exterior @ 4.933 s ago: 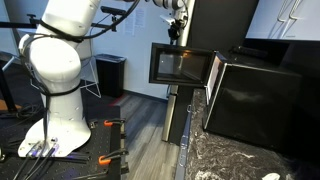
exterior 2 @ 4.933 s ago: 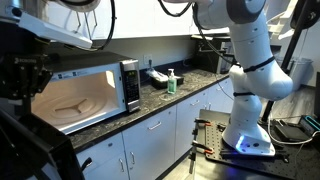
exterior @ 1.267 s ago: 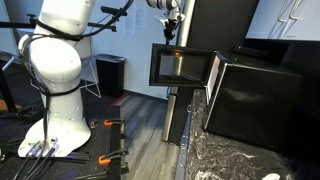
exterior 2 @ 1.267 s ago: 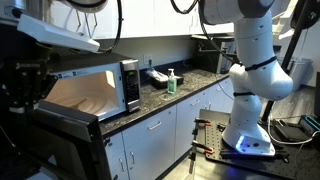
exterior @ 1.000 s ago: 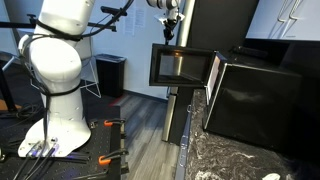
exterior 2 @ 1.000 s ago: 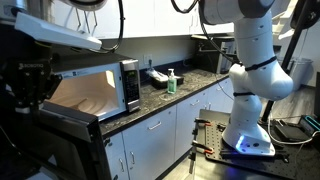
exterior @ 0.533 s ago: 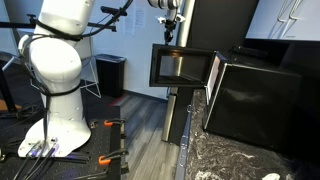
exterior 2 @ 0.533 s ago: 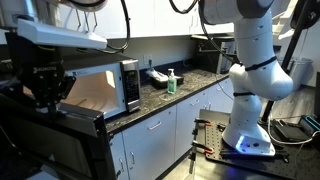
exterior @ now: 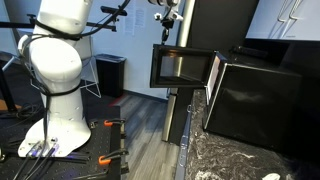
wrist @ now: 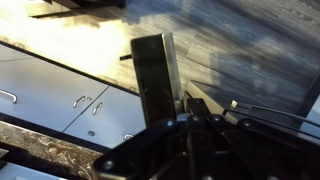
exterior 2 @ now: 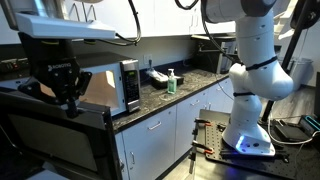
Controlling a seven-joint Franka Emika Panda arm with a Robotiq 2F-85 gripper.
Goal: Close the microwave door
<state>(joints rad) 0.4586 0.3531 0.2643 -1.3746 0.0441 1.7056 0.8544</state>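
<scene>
the black-framed microwave door with dark glass window (exterior: 180,66) stands wide open from the matte black box-shaped microwave (exterior: 255,95). the claw (exterior: 166,39), fully closed and empty, hangs just above the door's top edge. the whole swing shut looks left to do.

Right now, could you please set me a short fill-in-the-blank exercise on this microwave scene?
1. The microwave door stands ___.
2. The gripper has its jaws ___.
3. The microwave sits on a kitchen ___.
4. The bottle is ___ in colour.

Missing words: open; shut; counter; green.
</scene>
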